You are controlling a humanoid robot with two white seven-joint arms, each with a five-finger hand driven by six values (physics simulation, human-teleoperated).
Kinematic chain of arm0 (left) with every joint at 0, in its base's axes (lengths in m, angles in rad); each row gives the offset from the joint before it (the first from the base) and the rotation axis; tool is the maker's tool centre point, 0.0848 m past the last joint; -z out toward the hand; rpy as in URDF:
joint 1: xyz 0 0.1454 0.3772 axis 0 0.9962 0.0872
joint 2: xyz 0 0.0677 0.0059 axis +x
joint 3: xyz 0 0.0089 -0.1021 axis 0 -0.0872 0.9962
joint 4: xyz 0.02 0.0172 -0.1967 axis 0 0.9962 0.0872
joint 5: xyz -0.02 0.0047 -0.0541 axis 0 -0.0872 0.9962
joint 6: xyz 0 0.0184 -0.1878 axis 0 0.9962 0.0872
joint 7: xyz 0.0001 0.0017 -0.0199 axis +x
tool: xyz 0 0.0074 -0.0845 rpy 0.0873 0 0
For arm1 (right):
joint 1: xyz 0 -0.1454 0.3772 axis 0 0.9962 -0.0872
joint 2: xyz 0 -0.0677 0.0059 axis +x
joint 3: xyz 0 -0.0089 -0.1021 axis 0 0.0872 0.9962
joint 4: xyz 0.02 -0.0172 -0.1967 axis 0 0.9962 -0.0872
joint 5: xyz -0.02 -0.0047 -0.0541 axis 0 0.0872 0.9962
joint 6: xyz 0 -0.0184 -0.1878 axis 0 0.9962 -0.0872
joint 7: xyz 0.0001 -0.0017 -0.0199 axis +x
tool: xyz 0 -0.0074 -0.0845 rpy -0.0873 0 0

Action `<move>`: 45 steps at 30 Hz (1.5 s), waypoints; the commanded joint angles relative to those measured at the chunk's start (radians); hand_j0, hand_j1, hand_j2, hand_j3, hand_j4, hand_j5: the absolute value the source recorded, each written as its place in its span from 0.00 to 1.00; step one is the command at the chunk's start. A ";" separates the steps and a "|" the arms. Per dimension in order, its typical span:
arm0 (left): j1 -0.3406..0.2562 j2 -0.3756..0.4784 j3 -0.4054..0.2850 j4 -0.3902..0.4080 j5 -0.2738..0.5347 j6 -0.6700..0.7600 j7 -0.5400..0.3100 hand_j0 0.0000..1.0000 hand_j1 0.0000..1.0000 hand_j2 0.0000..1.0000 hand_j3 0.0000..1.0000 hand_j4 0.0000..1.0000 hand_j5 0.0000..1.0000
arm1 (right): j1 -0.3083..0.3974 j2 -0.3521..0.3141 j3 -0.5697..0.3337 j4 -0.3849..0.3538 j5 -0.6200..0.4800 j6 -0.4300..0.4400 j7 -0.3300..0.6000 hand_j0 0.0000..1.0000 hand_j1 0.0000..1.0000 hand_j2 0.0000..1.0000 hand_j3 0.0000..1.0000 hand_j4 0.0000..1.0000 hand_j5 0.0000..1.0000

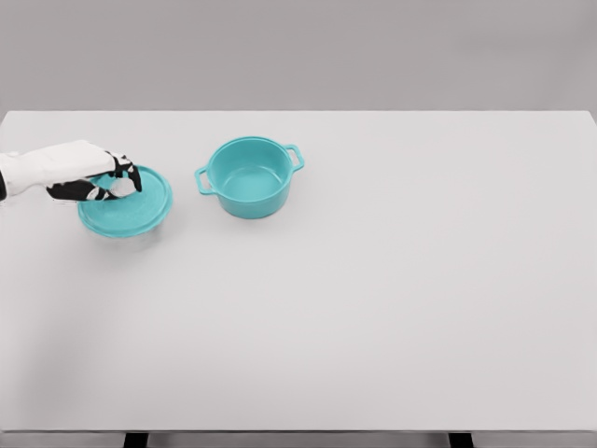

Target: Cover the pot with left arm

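Note:
A teal pot [248, 176] with two side handles stands open on the white table [373, 299], left of the middle at the back. To its left is the round teal lid [131, 207], slightly raised above the tabletop with a faint shadow under it. My left hand [119, 179] comes in from the left edge and has its fingers curled over the lid's centre, the pale knob showing between them. The lid is a short gap away from the pot's left handle.
The white table fills most of the view, with its back edge against a grey wall and its front edge near the bottom of the picture.

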 commanded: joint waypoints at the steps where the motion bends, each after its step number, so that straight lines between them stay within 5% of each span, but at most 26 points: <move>1: -0.002 0.001 -0.002 -0.015 0.010 0.001 0.000 0.42 0.42 0.42 0.42 0.42 0.42 | 0.000 0.000 0.000 0.000 0.001 0.000 0.000 1.00 1.00 1.00 1.00 1.00 1.00; 13: -0.094 -0.049 -0.030 -0.012 0.007 0.001 -0.003 0.43 0.43 0.43 0.43 0.43 0.43 | 0.000 0.000 0.000 0.000 0.001 0.000 0.000 1.00 1.00 1.00 1.00 1.00 1.00; 26: -0.112 -0.185 -0.031 0.007 -0.008 0.001 -0.007 0.43 0.43 0.43 0.43 0.43 0.43 | 0.000 0.000 0.000 0.000 0.001 0.000 0.000 1.00 1.00 1.00 1.00 1.00 1.00; 45: -0.181 -0.378 -0.027 0.157 -0.082 0.001 -0.011 0.43 0.43 0.43 0.43 0.43 0.43 | 0.000 0.000 0.000 0.000 0.001 0.000 0.000 1.00 1.00 1.00 1.00 1.00 1.00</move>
